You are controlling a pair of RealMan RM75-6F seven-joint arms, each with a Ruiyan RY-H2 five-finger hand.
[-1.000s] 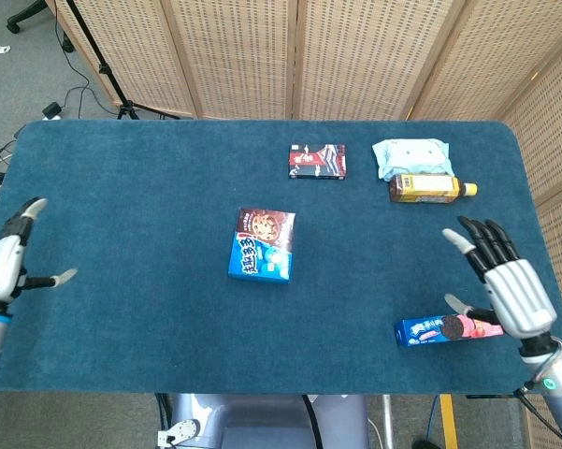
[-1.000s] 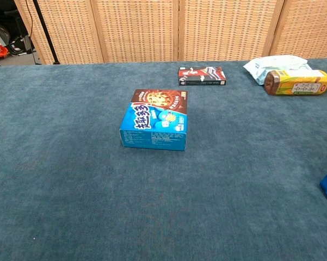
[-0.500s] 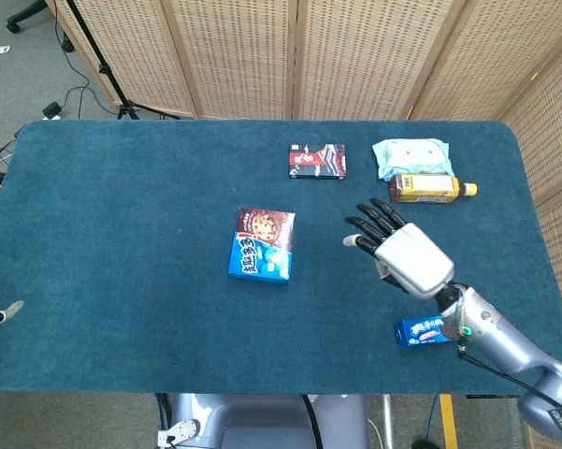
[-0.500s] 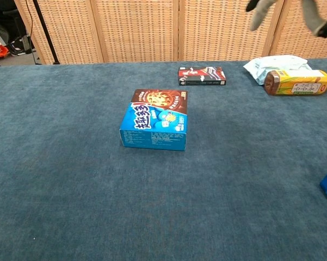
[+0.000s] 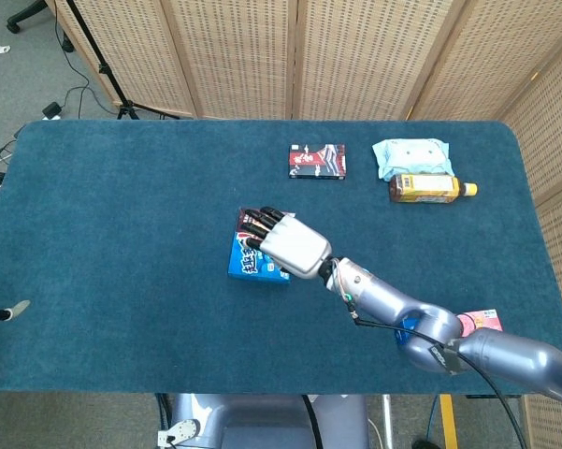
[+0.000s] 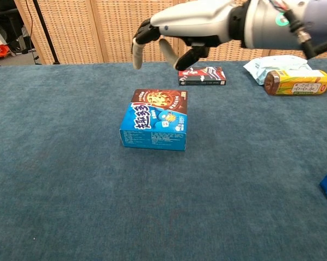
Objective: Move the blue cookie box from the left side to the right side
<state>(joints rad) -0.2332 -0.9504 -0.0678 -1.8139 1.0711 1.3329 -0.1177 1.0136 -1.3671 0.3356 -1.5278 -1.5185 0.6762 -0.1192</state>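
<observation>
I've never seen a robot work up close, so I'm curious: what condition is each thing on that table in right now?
blue cookie box: lying flat on the table, not held.
right robot hand: above the box, fingers partly curled, holding nothing.
left robot hand: barely visible at the table edge.
tea bottle: on its side.
red-and-black box: lying flat.
pale blue packet: flat, behind the bottle.

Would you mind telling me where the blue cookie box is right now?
The blue cookie box lies flat near the table's middle in both views, directly beneath the right hand, which hovers above it without touching; the small dark red box lies behind it.
</observation>
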